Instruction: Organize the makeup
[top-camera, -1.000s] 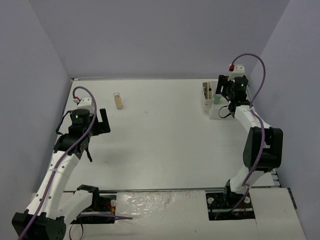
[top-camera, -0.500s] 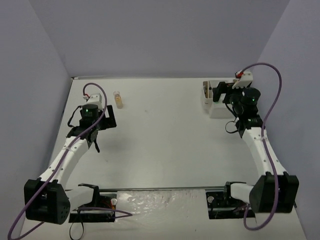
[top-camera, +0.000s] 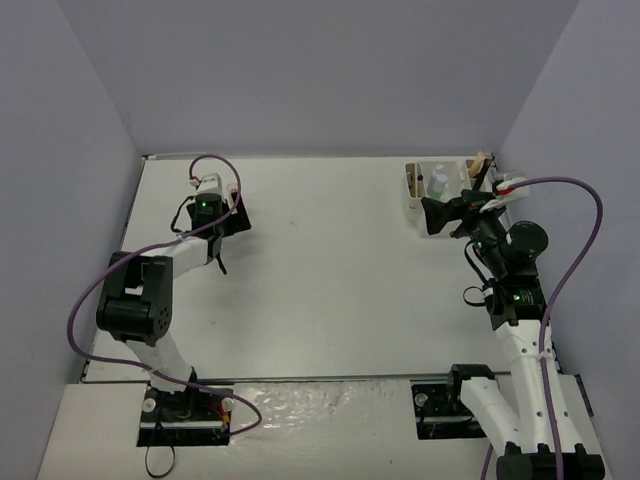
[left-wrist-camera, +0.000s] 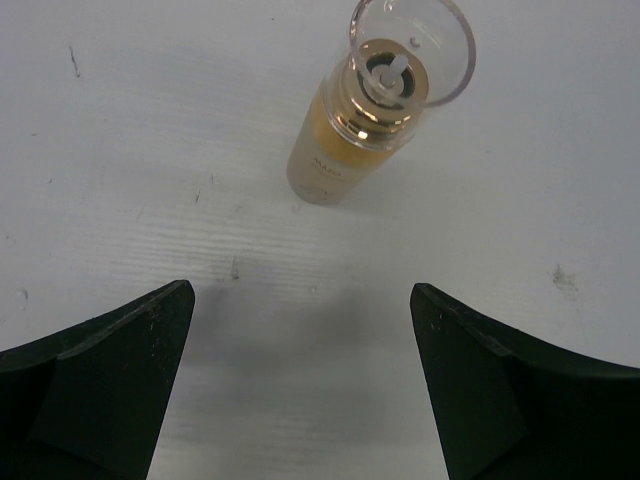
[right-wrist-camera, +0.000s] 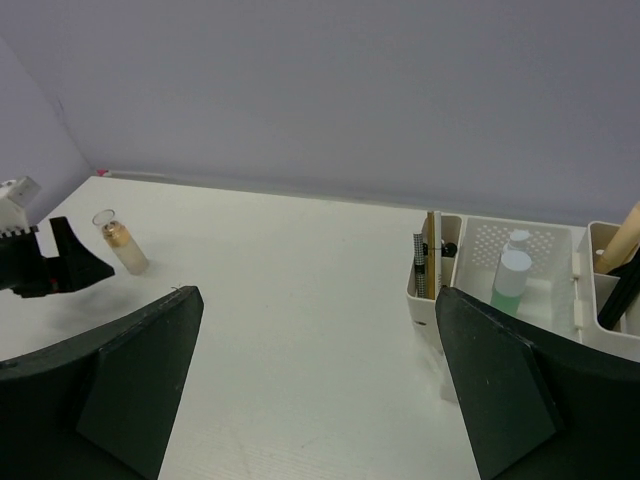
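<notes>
**A:** Left tool (left-wrist-camera: 300, 292), state?

**B:** Jaws wide, nothing between them. The amber bottle (left-wrist-camera: 338, 150) with its clear cap sits upper middle of the left wrist view, just beyond the fingertips. It touches neither and rests on the white counter (left-wrist-camera: 120, 150).

**A:** Orientation?

**B:** Looks upright, cap on top. In the right wrist view it stands at the far left of the frame, just beside the left tool.

**A:** Right tool (right-wrist-camera: 318, 300)?

**B:** Also wide and holding nothing, with bare counter between the fingers. The white compartmented box (right-wrist-camera: 488, 236) is at the right of that frame.

**A:** Box contents?

**B:**
- **Narrow left compartment:** a tan flat stick (right-wrist-camera: 432, 250) on end, with a dark strip (right-wrist-camera: 419, 268) against it.
- **Middle compartment:** a green bottle (right-wrist-camera: 508, 285) with a white cap, and a second white-capped bottle (right-wrist-camera: 517, 240) behind it whose body colour I cannot tell.
- **Right compartment:** a tan handle (right-wrist-camera: 622, 235) and black pieces (right-wrist-camera: 622, 295), cut by the frame edge.

**A:** Top view?

**B:** The box is upper right, with the right tool at its lower edge. The left tool is upper left. I cannot make out the bottle there.
</notes>
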